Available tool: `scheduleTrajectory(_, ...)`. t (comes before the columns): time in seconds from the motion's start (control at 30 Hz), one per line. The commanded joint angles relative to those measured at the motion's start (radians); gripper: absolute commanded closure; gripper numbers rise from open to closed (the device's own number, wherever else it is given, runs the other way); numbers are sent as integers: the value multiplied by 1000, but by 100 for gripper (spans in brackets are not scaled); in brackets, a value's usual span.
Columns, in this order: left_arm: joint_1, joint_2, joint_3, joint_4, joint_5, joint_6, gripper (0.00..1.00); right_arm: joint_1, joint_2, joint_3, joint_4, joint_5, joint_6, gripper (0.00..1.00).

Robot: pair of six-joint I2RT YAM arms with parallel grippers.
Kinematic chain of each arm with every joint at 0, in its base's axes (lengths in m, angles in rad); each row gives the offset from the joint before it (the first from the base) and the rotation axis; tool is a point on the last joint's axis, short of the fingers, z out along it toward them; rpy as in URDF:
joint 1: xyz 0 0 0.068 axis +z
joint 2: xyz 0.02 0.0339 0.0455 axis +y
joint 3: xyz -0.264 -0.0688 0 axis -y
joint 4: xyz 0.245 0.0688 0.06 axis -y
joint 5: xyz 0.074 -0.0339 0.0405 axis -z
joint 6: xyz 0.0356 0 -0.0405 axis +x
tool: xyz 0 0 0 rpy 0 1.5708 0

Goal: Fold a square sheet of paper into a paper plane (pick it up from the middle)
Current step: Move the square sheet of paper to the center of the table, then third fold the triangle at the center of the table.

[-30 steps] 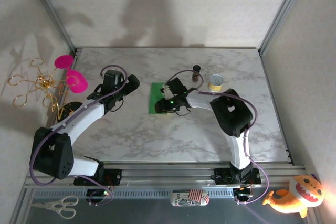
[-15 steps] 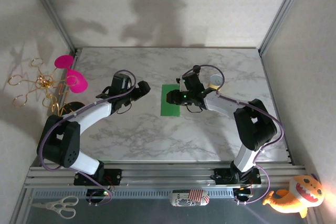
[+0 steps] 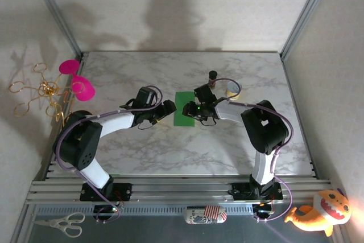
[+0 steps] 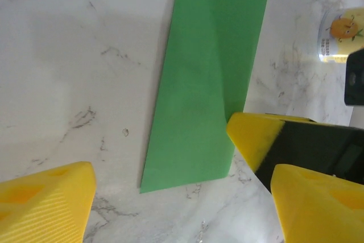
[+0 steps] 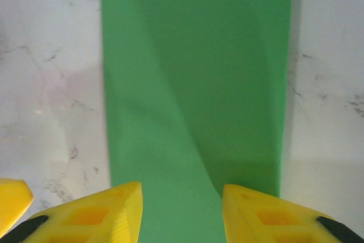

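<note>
The sheet of paper [image 3: 183, 108] lies near the middle of the table [image 3: 142, 72], folded once into a long strip. The nose and wings are not made yet. The right gripper [image 5: 182, 189] is over the strip with its fingers apart. The left gripper [image 3: 166, 110], fingers wide apart, has come closer and is now just beside it.

White arm links [image 3: 114, 121] with black joints, looped purple cables [image 3: 59, 138], and ribbed yellow gripper fingers [image 4: 45, 197].

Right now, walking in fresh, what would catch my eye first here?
The bright green sheet of paper, a narrow strip, lies mid-table on the marble table. The left gripper and right gripper flank it, both open. An orange plush fish sits off the near right corner.
</note>
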Motion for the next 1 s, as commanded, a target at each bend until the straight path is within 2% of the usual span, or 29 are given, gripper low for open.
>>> scheduleTrajectory(0.0, -10, 24, -5, 30, 53, -17, 23, -2, 28, 6, -34, 18, 14, 58)
scheduleTrajectory(0.33, -20, 94, 9, -22, 84, -8, 50, -15, 51, -39, -68, 28, 3, 60)
scheduleTrajectory(0.47, -29, 114, 17, -19, 98, -10, 57, -18, 54, -43, -69, 26, -2, 60)
scheduleTrajectory(0.97, -39, 159, 33, 7, 114, -23, 70, -20, 72, -25, -73, 11, -9, 62)
